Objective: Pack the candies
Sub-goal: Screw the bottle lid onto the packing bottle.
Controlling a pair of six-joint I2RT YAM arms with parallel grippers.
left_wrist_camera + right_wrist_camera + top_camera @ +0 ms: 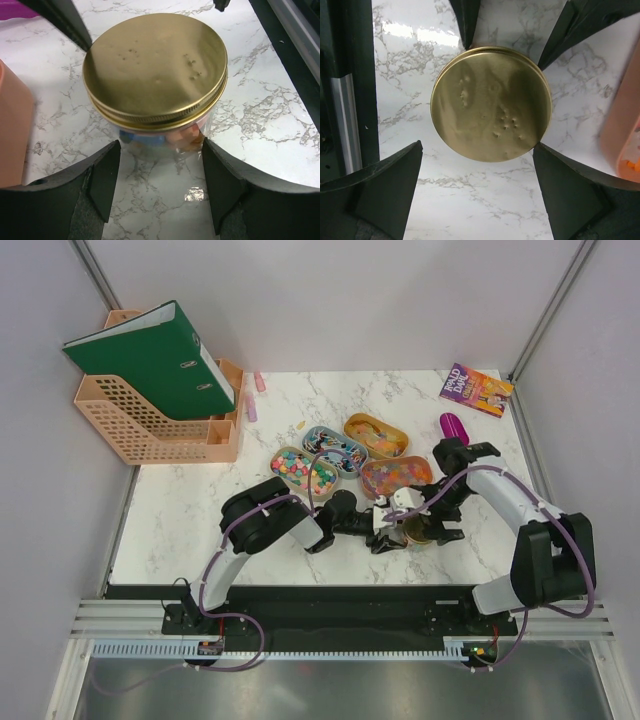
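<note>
A clear jar (150,136) with a round gold lid (155,70) stands on the marble table (200,510); blue and orange candies (177,138) show through its wall. My left gripper (161,175) is open, its fingertips flanking the jar's near side without a visible grip. My right gripper (477,170) hangs open above the lid (491,104), touching nothing. In the top view both grippers, left (390,528) and right (435,525), meet at the jar (418,530). Behind it, oval trays hold multicoloured candies (303,471), blue-wrapped ones (334,449), yellow-orange ones (376,436) and orange-red ones (397,476).
A purple scoop (453,426) lies at the back right beside a book (476,390). An orange file rack (160,430) with a green binder (150,358) stands at the back left. An orange tray edge (625,145) is close to the jar.
</note>
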